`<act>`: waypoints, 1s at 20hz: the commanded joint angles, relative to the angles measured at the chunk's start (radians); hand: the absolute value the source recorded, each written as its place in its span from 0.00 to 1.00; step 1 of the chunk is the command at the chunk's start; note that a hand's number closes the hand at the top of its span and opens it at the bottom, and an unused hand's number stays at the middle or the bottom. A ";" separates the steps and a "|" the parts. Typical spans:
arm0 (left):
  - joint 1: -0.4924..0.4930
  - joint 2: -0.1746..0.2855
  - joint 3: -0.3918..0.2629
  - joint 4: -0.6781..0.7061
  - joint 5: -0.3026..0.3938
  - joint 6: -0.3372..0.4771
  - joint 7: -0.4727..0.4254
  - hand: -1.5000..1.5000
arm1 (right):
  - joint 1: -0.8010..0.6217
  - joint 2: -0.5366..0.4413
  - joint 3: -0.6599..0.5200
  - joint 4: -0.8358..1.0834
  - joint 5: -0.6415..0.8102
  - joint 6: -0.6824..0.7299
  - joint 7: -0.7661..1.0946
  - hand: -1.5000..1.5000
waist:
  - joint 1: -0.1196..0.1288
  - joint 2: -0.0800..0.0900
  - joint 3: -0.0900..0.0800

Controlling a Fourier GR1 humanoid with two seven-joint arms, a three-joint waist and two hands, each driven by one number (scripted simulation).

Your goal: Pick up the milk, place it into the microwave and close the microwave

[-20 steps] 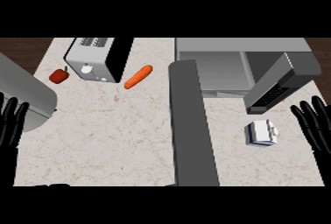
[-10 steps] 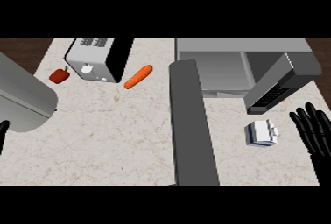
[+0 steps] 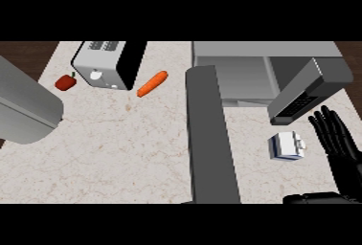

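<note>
The milk, a small white carton with a blue side, stands on the counter in front of the microwave and to the right of centre. The microwave is open, and its pale inside shows at the top right. A dark panel with a keypad juts out at its right. My right hand is open with straight fingers pointing away from me. It is just right of the milk, with a narrow gap between them. My left hand is out of view.
A long dark grey slab, apparently the microwave's open door, runs down the counter's middle, left of the milk. A toaster, a carrot and a red pepper lie at the back left. A large grey body fills the left edge.
My left hand has slid off the left edge and no longer shows. My right hand has shifted slightly left, toward the milk. The milk has not moved.
</note>
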 commanded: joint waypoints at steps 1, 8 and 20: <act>0.036 0.007 0.063 0.007 0.058 -0.053 -0.027 0.00 | -0.029 -0.007 -0.042 0.195 0.058 -0.008 -0.137 0.00 | 0.004 0.001 0.000; -0.007 0.005 0.083 0.023 0.069 -0.069 0.025 0.00 | -0.076 -0.010 -0.079 0.415 0.111 -0.049 -0.271 0.00 | -0.001 0.001 0.000; 0.030 -0.041 0.145 -0.002 0.083 -0.142 0.013 0.00 | -0.220 -0.115 -0.155 0.885 0.131 0.000 -0.563 0.00 | 0.002 0.001 0.001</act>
